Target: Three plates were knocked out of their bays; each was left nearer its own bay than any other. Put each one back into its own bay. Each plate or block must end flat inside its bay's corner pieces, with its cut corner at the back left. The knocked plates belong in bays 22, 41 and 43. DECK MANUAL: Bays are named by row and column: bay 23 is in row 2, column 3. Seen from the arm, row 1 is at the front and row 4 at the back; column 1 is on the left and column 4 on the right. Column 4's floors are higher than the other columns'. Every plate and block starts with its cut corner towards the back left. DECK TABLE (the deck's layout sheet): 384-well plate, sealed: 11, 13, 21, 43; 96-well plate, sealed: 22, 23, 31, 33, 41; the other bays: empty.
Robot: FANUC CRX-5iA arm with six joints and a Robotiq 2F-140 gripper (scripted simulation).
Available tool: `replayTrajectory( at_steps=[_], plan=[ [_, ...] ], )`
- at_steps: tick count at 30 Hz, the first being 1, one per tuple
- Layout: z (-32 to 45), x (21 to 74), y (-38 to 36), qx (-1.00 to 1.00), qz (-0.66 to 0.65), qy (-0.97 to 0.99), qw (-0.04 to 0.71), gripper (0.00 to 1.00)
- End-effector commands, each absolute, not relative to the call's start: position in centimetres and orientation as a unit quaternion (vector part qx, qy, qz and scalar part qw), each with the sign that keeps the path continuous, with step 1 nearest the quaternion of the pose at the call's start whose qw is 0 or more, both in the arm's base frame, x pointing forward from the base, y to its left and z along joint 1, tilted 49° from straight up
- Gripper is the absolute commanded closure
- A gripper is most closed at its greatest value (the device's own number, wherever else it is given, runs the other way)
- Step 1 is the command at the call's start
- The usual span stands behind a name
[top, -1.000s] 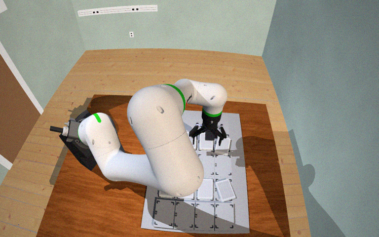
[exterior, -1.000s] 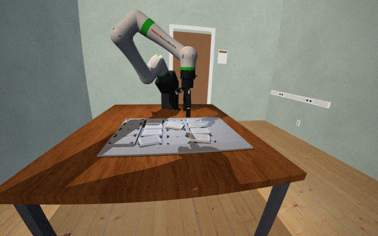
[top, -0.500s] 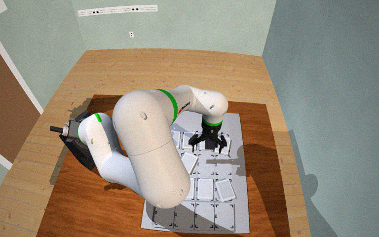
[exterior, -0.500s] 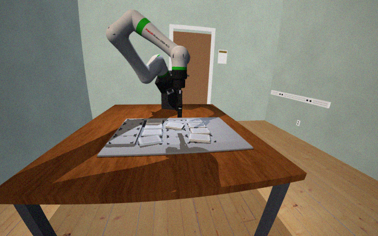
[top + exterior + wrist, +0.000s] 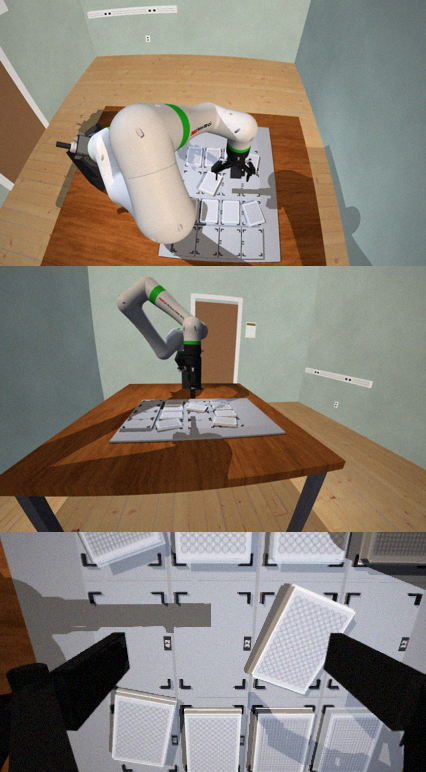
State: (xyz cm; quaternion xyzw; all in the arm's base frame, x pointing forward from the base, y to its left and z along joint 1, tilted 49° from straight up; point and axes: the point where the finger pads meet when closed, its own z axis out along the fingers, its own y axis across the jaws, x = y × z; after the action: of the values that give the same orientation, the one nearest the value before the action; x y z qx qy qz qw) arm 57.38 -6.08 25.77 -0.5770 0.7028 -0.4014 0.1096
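One skewed plate (image 5: 211, 183) (image 5: 197, 408) (image 5: 300, 639) lies below the widely spread claw (image 5: 232, 178) (image 5: 192, 393) (image 5: 227, 651), toward one finger's side.

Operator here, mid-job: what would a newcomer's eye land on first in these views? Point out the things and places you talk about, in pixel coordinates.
The big white arm (image 5: 150, 175) (image 5: 171, 310), arching over the deck (image 5: 273, 225) (image 5: 257, 429). Next, the black tool (image 5: 233, 177) (image 5: 192, 397) (image 5: 227, 651), spread wide above it, and a plate (image 5: 211, 183) (image 5: 197, 407) (image 5: 303, 639) lying skewed in column 2.

The arm was bent high at its elbow, its wrist pointing down. The gripper (image 5: 233, 178) (image 5: 192, 397) (image 5: 227, 651) hung beneath with fingers spread wide, holding nothing.
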Motion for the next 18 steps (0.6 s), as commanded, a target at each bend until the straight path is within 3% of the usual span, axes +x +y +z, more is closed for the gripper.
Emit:
replayTrajectory(
  at_steps=[1, 18],
  plan=[
    [26.3, 56.9, -7.4, -0.577, -0.401, 0.703, 0.11, 0.0],
    [28.2, 55.1, -12.8, -0.577, -0.401, 0.703, 0.11, 0.0]
  ],
)
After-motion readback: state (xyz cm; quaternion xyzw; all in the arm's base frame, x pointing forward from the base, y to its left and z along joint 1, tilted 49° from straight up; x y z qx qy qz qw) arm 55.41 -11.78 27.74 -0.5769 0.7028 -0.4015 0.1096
